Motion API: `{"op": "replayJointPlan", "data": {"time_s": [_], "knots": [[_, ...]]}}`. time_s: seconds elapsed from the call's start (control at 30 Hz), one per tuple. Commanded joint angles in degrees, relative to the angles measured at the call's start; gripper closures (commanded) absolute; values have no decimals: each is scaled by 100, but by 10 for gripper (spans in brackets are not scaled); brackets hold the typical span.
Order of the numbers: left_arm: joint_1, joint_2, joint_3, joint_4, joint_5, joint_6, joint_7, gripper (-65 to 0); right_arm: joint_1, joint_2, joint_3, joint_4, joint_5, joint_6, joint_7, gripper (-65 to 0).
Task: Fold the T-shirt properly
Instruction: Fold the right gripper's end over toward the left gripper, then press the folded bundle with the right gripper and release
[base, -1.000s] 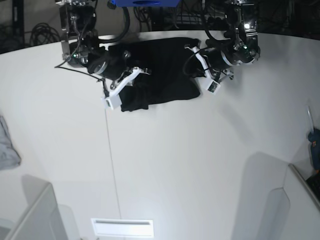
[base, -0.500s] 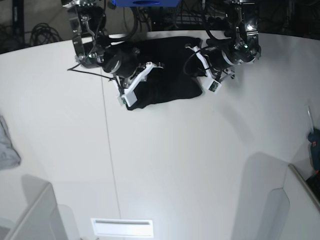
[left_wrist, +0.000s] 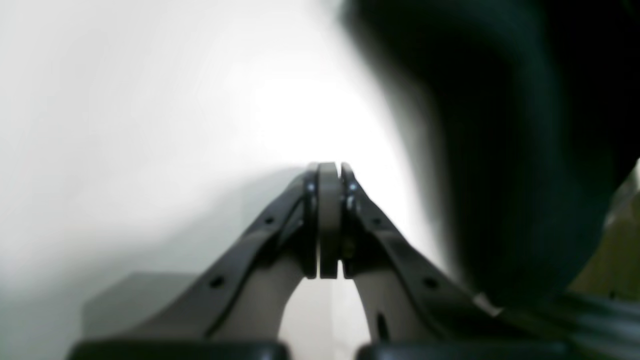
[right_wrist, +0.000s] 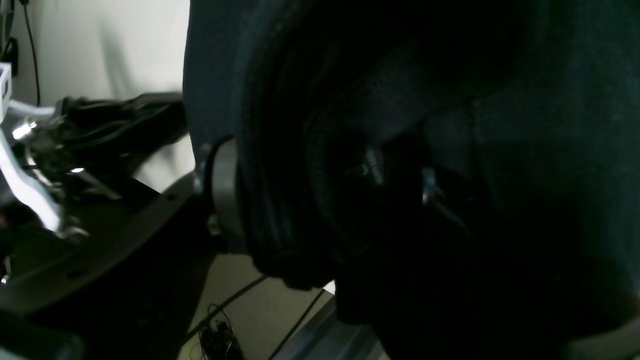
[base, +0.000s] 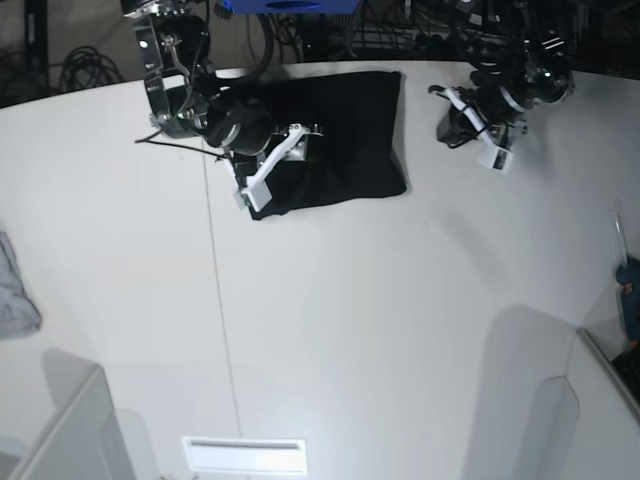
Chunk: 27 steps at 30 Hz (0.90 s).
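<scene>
Since the left end effector (base: 487, 146) withdrew, pinched empty, the right end effector (base: 272, 172) alone is at the folded T-shirt (base: 345, 130).

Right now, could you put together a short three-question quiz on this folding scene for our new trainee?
1. True or false: the left gripper is shut with nothing between its pads.
2. Multiple choice: where is the right gripper? A) over the small grey cloth, B) at the black T-shirt, with dark cloth between its fingers, C) over bare table at the near edge.
3. Fill in: in the base view, the left arm is off the T-shirt, to its ____ side.

Key: 1 true; 2 B; 3 right.
</scene>
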Motion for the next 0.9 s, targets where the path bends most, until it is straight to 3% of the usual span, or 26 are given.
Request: {"op": "replayJointPlan", "data": {"time_s": [0.0, 0.1, 0.27, 0.37, 0.63, 0.87], "knots": [[67, -138, -96, 79, -283, -47, -79, 0, 26, -14, 2, 188, 55, 38, 54, -359], [181, -375, -360, 70, -459, -47, -79, 0, 26, -14, -6, 346, 55, 38, 36, -359], [216, -393, -790, 52, -432, -47, -79, 0, 70, -49, -24, 363, 46, 38, -219, -354], [216, -419, -790, 44, -450, -47, -79, 0, 167, -14, -393, 363, 38, 20, -184, -353], [199, -402, -782, 44, -450, -47, -79, 0, 650, 118, -1413, 337, 46, -1140, -236, -354], [190, -428, -799, 35, -441, -47, -79, 0, 967, 109, -1817, 188, 55, -1237, -386, -354]]}}
